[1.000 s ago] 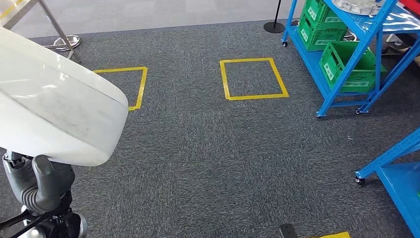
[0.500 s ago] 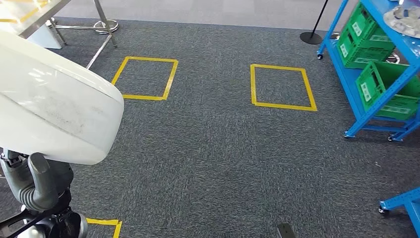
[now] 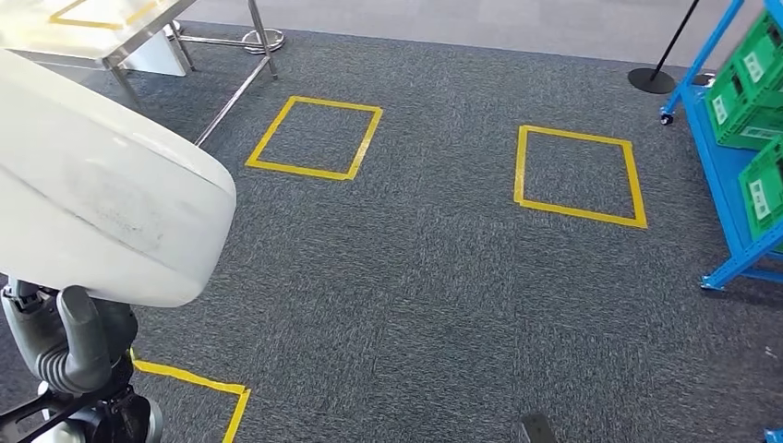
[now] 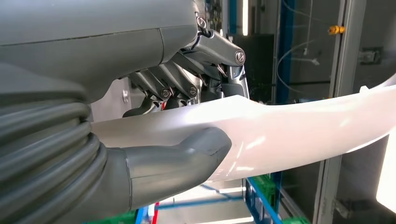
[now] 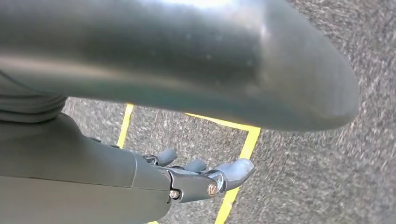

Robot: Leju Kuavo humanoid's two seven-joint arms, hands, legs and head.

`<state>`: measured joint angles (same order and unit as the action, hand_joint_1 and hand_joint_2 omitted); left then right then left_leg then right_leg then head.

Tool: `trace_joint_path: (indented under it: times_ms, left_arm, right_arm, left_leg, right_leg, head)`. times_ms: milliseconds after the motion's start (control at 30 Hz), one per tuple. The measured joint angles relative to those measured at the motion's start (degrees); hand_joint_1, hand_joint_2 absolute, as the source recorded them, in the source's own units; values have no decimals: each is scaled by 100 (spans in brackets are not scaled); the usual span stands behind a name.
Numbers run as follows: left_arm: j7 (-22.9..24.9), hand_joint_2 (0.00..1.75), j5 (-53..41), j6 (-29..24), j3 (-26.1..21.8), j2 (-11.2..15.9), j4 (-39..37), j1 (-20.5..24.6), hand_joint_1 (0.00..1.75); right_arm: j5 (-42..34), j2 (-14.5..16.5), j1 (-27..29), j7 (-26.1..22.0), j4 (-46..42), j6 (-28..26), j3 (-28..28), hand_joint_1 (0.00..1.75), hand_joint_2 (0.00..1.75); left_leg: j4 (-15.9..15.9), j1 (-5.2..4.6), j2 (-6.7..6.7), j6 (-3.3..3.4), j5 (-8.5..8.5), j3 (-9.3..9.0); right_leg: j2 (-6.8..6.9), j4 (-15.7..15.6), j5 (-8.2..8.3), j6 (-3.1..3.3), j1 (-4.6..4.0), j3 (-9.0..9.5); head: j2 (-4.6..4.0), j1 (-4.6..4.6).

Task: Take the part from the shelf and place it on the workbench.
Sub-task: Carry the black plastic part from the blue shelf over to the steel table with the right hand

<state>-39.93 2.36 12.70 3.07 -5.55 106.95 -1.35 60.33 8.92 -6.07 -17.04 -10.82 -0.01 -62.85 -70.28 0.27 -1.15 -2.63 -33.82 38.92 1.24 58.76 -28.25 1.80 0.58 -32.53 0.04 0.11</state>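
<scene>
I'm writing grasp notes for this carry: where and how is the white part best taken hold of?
By its thin rim, coming from the edge side: the white part is a broad curved shell, too wide to wrap. The left robot hand pinches it so, thumb on one face, fingers on the other.

Grey carpet floor (image 3: 434, 305) is carrying yellow tape squares (image 3: 316, 137), a black round stand base (image 3: 652, 80) and the wheeled blue shelf (image 3: 718, 157) holding green crates (image 3: 759, 180). A metal-legged tabletop (image 3: 88, 28) is standing at the far left.
</scene>
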Motion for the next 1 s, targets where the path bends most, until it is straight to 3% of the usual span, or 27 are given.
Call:
trace_joint_path:
  times_ms: [33,67,100,133,200,267,333,367,433,467,500,533,567,600,633,700,767,833,867,900,933,1000]
  left_arm:
    - [4,175,0,0,2,0,-9,1,175]
    - [6,175,0,0,2,1,-18,-1,175]
    - [8,175,-1,0,3,2,-24,-1,175]
    - [9,175,-1,0,3,4,-27,-1,175]
    - [9,175,-2,0,3,7,-27,5,175]
    - [9,175,-2,0,3,8,-25,14,175]
    - [9,175,-2,0,1,12,-22,15,175]
    - [8,175,-3,0,-1,14,-17,15,175]
    - [6,175,-4,0,-2,10,-9,28,175]
    - [6,175,-4,0,-3,7,-8,33,175]
    - [7,175,-4,0,-3,4,-11,37,175]
    - [8,175,-9,0,-3,1,-16,34,175]
    - [6,175,-21,0,-3,0,-20,31,175]
    - [4,175,-36,0,-3,0,-24,29,175]
    - [2,175,-50,0,-3,0,-26,28,175]
    - [4,175,-63,0,-3,0,-27,28,175]
    - [28,175,-65,12,0,0,-31,36,175]
    - [54,175,-65,51,3,1,-37,43,175]
    - [59,175,-64,76,4,3,-38,43,175]
    - [61,175,-60,101,5,4,-40,51,175]
    - [65,175,-56,120,7,6,-46,70,175]
    - [72,175,-35,135,11,6,-79,123,175]
  right_arm:
    - [0,0,9,1,0,0,1,0,0]
    - [-1,0,13,1,0,1,1,0,0]
    - [-1,0,11,1,0,1,2,0,0]
    - [0,0,7,0,0,1,3,0,0]
    - [1,0,4,-1,0,1,5,0,0]
    - [1,0,2,-1,0,1,7,0,0]
    - [1,4,-7,-2,0,1,8,0,0]
    - [2,6,-14,-2,0,1,8,0,0]
    - [1,8,-21,-4,0,1,13,0,0]
    - [1,7,-16,-3,0,1,16,0,0]
    - [1,7,-4,-3,0,1,19,0,0]
    - [2,7,8,-2,0,1,20,0,0]
    - [2,7,16,-4,0,0,21,0,0]
    - [2,5,18,-7,0,-1,22,0,0]
    - [3,3,17,-13,0,-1,24,0,0]
    - [12,-2,12,-23,0,-2,36,0,0]
    - [23,-2,10,-23,0,-5,54,0,0]
    - [22,-2,5,-14,0,-8,65,0,0]
    - [21,-1,2,-10,0,-8,66,0,0]
    - [19,-1,2,-8,0,-8,67,0,0]
    - [19,-2,5,-7,0,-8,68,0,0]
    - [16,-13,26,4,0,-5,69,0,0]
  left_leg:
    - [-325,2,52,-6,-118,157]
    - [-470,3,73,-4,-126,225]
    - [-377,3,91,4,-21,174]
    - [-60,-2,139,21,166,5]
    - [765,-39,394,91,505,-426]
    - [1157,-79,529,170,615,-612]
    - [1170,-89,390,233,628,-601]
    - [1192,-77,319,263,647,-611]
    - [1239,-32,183,326,695,-644]
    - [1245,-18,116,344,707,-640]
    - [1241,-11,44,357,711,-635]
    - [1236,-10,-39,361,711,-631]
    - [1226,-8,-126,362,709,-627]
    - [1214,-4,-216,357,707,-626]
    - [1198,2,-306,347,701,-625]
    - [1152,14,-464,300,679,-611]
    - [1120,15,-590,222,669,-572]
    - [1146,27,-705,132,693,-529]
    - [1146,34,-696,99,695,-514]
    - [1090,31,-595,72,654,-477]
    - [920,23,-426,53,545,-394]
    - [288,14,-63,28,200,-97]
  right_leg:
    - [84,2,-8,10,-11,1]
    - [163,3,-16,15,-20,5]
    - [237,4,-25,16,-26,14]
    - [306,4,-38,11,-30,32]
    - [433,9,-76,-21,-50,80]
    - [543,14,-108,-74,-67,116]
    - [653,4,-126,-136,-68,143]
    - [601,26,-153,-175,-58,151]
    - [271,343,-358,-250,-36,30]
    - [64,684,-531,-279,-16,-129]
    - [-49,1088,-708,-298,-7,-333]
    - [-87,1442,-821,-313,-2,-524]
    - [-96,1642,-834,-323,3,-650]
    - [-103,1600,-722,-326,10,-665]
    - [-130,1335,-517,-328,20,-568]
    - [-340,531,-124,-333,53,-220]
    - [-508,108,-5,-306,61,-39]
    - [-443,71,-4,-230,41,-33]
    - [-380,51,12,-187,41,-27]
    - [-313,28,26,-139,45,-19]
    - [-238,4,38,-99,51,-12]
    - [-81,-12,38,-52,37,-8]
  head:
    - [1,0]
    - [1,-1]
    - [1,-1]
    - [1,-1]
    - [1,2]
    - [0,5]
    - [1,5]
    - [1,8]
    - [1,25]
    - [1,38]
    - [0,46]
    - [0,52]
    - [0,54]
    - [1,54]
    - [1,55]
    - [1,57]
    - [0,60]
    - [1,61]
    - [1,61]
    - [1,49]
    - [1,34]
    - [1,6]
